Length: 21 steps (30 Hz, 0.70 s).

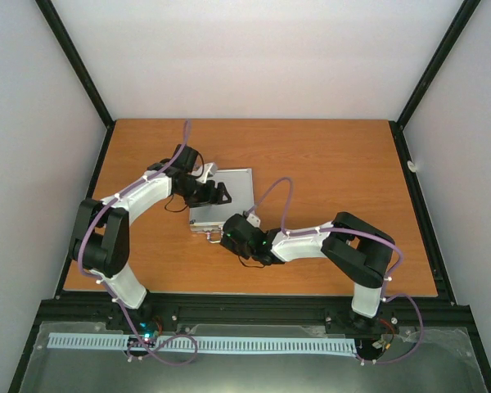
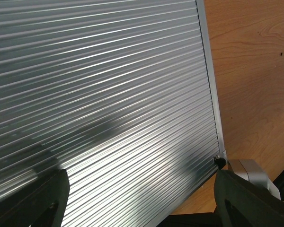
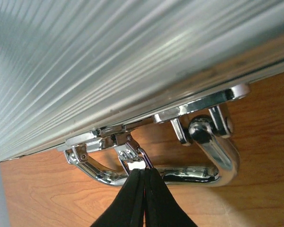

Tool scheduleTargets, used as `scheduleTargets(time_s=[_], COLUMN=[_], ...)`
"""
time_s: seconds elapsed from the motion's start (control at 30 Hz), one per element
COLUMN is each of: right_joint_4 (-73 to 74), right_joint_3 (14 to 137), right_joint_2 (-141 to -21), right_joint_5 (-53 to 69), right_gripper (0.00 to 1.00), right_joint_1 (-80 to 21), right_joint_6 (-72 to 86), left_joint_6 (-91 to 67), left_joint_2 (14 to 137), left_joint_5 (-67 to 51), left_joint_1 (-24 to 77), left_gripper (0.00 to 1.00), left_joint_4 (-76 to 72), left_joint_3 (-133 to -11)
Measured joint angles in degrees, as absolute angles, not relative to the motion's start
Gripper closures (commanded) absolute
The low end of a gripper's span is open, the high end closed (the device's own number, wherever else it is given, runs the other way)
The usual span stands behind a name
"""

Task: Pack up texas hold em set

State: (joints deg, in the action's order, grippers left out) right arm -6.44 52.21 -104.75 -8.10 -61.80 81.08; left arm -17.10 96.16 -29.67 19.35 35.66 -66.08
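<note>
The texas hold em set shows only as its silver ribbed aluminium case (image 1: 239,182), lying shut on the wooden table; whatever is inside is hidden. My left gripper (image 1: 216,194) is over the lid (image 2: 109,94), open, with its black fingers (image 2: 35,201) spread wide across the ribbed surface near a corner. My right gripper (image 1: 227,232) is at the case's near edge. In the right wrist view its fingers are pressed together, and the gripper (image 3: 143,171) touches the chrome latch (image 3: 131,152) beside the chrome carry handle (image 3: 217,165).
The wooden table (image 1: 335,172) stretches right of and behind the case. Black frame rails run along its left and right edges, with white walls beyond. A cable loops over the right arm (image 1: 344,241).
</note>
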Motion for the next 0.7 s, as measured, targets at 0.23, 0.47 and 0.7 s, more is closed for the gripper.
scheduleTargets(time_s=[0.23, 0.47, 0.7], right_joint_4=[-6.7, -6.68, -6.35], right_joint_3=[52.18, 52.18, 53.25], right_joint_2=[-104.73, -103.28, -102.15], right_joint_5=[-9.32, -11.0, -11.84], right_gripper=[0.97, 0.97, 0.97], right_joint_1=[-61.8, -61.8, -61.8], right_joint_6=[81.06, 79.81, 78.24], left_joint_6=[-17.1, -17.1, -17.12], left_joint_2=[96.16, 96.16, 96.16], left_joint_5=[-30.13, -30.26, -30.26], left_joint_1=[19.35, 19.35, 19.35], left_gripper=[0.13, 0.13, 0.13], left_joint_4=[35.66, 35.68, 35.68], left_joint_3=[-66.0, -66.0, -66.0])
